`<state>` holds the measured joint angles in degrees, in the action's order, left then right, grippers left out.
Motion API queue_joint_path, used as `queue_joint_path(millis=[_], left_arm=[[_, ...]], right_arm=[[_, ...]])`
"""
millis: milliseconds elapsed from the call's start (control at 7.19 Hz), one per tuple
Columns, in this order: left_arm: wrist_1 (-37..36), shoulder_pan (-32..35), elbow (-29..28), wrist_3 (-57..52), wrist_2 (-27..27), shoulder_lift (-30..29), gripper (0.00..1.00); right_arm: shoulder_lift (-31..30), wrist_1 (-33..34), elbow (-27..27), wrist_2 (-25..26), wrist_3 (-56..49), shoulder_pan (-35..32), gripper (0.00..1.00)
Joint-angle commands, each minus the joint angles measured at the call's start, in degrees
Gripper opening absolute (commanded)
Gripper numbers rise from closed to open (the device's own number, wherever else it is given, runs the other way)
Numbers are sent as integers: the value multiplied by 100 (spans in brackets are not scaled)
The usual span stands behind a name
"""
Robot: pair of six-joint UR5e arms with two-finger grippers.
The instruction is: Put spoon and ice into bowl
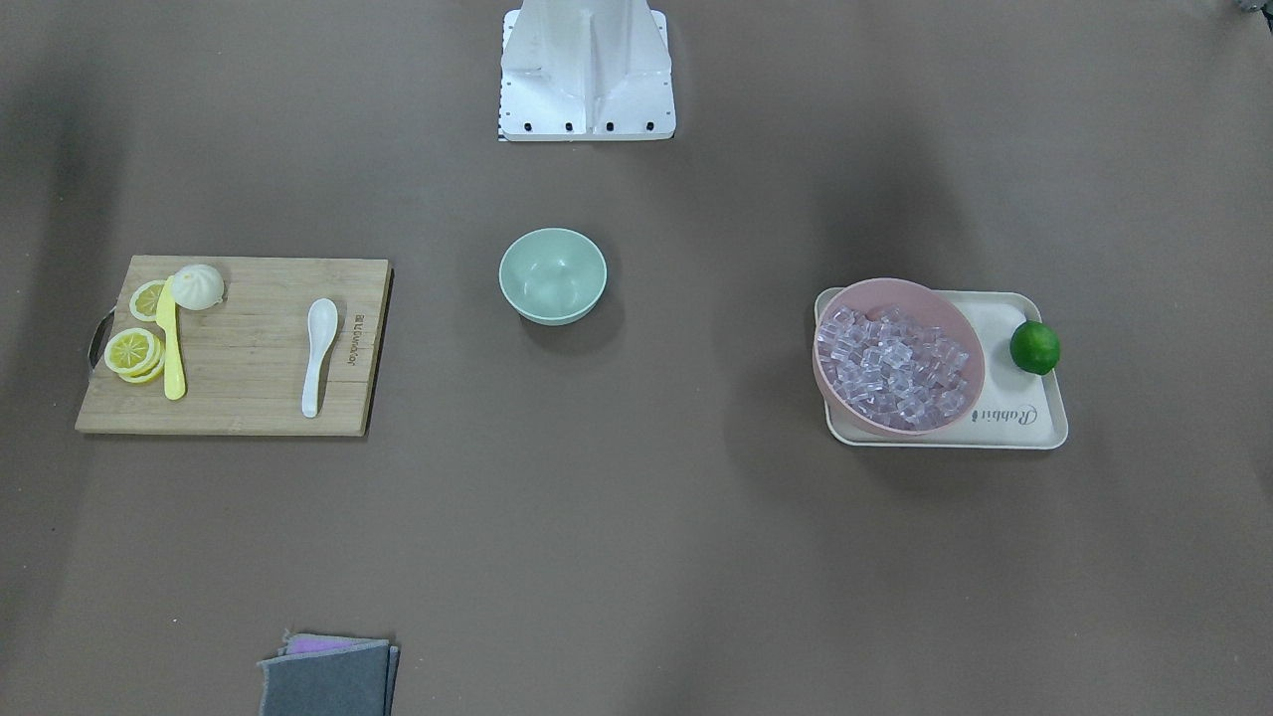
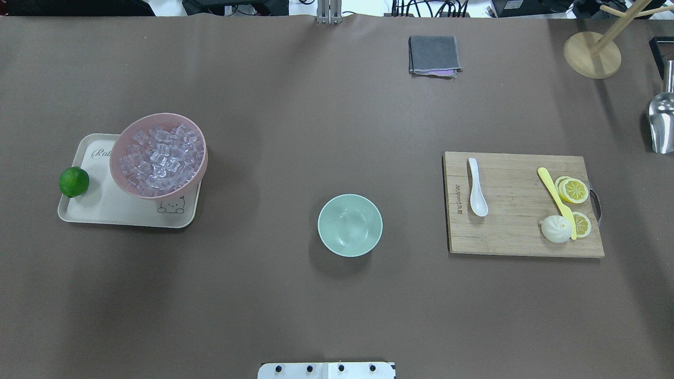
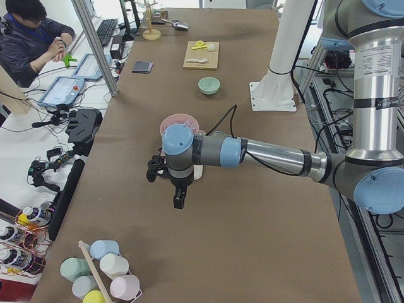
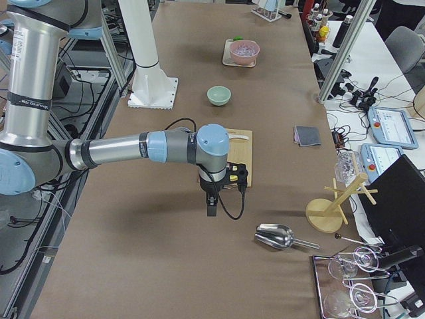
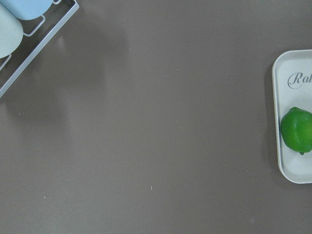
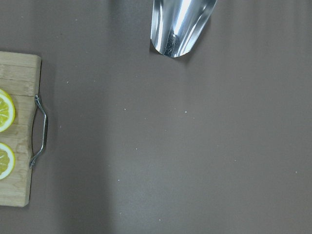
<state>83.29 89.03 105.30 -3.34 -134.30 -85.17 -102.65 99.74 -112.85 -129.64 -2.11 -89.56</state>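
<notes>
The white spoon [image 1: 318,353] lies on a wooden cutting board [image 1: 249,348], also in the overhead view [image 2: 477,193]. The empty mint-green bowl [image 1: 552,274] stands mid-table [image 2: 349,225]. Clear ice cubes [image 1: 890,363] fill a pink bowl [image 2: 122,152] on a cream tray [image 1: 1024,418]. My left gripper [image 3: 179,201] hangs over bare table beyond the tray, far from the ice. My right gripper [image 4: 211,207] hangs over bare table beyond the board's handle end, far from the spoon. Both show only in the side views; I cannot tell whether they are open or shut.
A yellow knife [image 1: 171,343], lemon slices [image 1: 134,353] and a white bun [image 1: 198,286] lie on the board. A lime [image 1: 1034,347] sits on the tray. A folded grey cloth [image 2: 433,55], a metal scoop [image 2: 662,123], a wooden stand [image 2: 592,55] and a cup rack [image 5: 29,34] line the edges.
</notes>
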Motion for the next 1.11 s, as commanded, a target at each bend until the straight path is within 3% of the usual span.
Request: queue_joint_path(millis=[0, 417, 973], left_arm=[[3, 0, -1, -26, 17, 0, 99], [12, 0, 112, -53, 44, 0, 99], [203, 9, 271, -9, 27, -70, 99]], right_arm=[[0, -8, 0, 0, 0, 0, 100], [0, -8, -35, -158, -9, 9, 100], [70, -25, -736, -211, 9, 18, 100]])
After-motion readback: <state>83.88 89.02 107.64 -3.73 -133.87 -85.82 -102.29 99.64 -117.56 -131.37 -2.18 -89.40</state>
